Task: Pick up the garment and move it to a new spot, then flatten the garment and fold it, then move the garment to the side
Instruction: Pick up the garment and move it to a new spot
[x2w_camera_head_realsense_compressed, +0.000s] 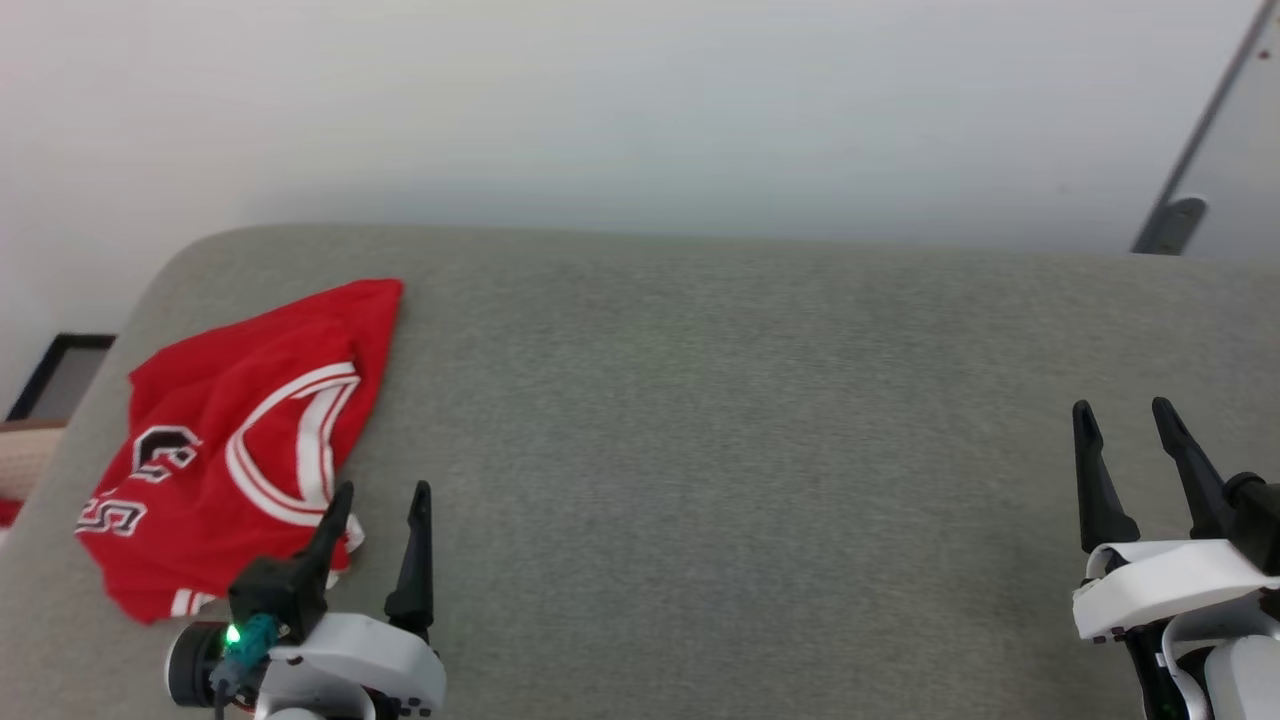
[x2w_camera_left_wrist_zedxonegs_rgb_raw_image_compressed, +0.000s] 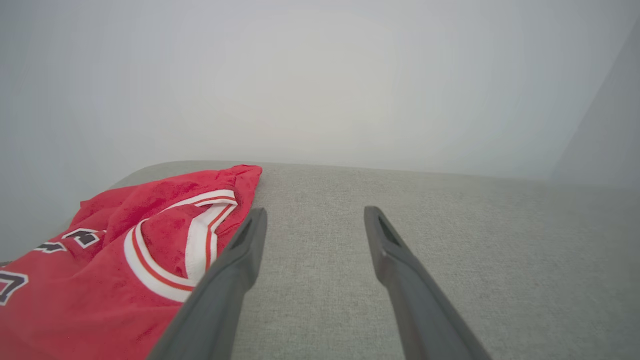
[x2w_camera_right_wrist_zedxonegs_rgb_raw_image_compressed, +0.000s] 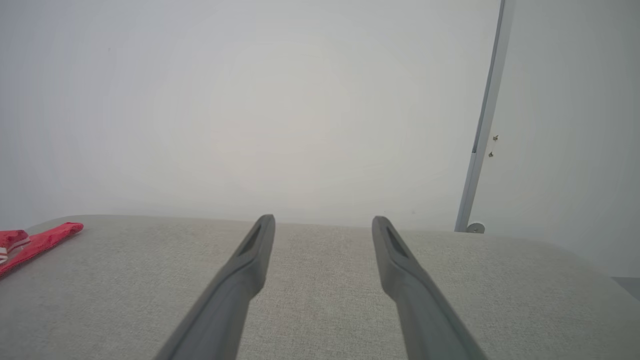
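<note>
The garment (x2w_camera_head_realsense_compressed: 240, 440) is a red jersey with white-and-red striped trim and black white-outlined letters. It lies crumpled on the left end of the grey cushioned surface (x2w_camera_head_realsense_compressed: 720, 450). My left gripper (x2w_camera_head_realsense_compressed: 382, 492) stands open at the garment's near right edge, its left finger over the cloth, nothing between the fingers. In the left wrist view the garment (x2w_camera_left_wrist_zedxonegs_rgb_raw_image_compressed: 125, 260) lies left of the open left gripper (x2w_camera_left_wrist_zedxonegs_rgb_raw_image_compressed: 315, 214). My right gripper (x2w_camera_head_realsense_compressed: 1124, 410) is open far to the right over bare cushion. In the right wrist view the garment (x2w_camera_right_wrist_zedxonegs_rgb_raw_image_compressed: 30, 242) shows as a red sliver at the left edge, far from the right gripper (x2w_camera_right_wrist_zedxonegs_rgb_raw_image_compressed: 323, 221).
A pale wall rises behind the grey surface. A grey metal post (x2w_camera_head_realsense_compressed: 1190, 150) leans at the far right, with its foot (x2w_camera_right_wrist_zedxonegs_rgb_raw_image_compressed: 475, 227) behind the cushion. A dark frame (x2w_camera_head_realsense_compressed: 55, 370) sits on the floor past the left edge.
</note>
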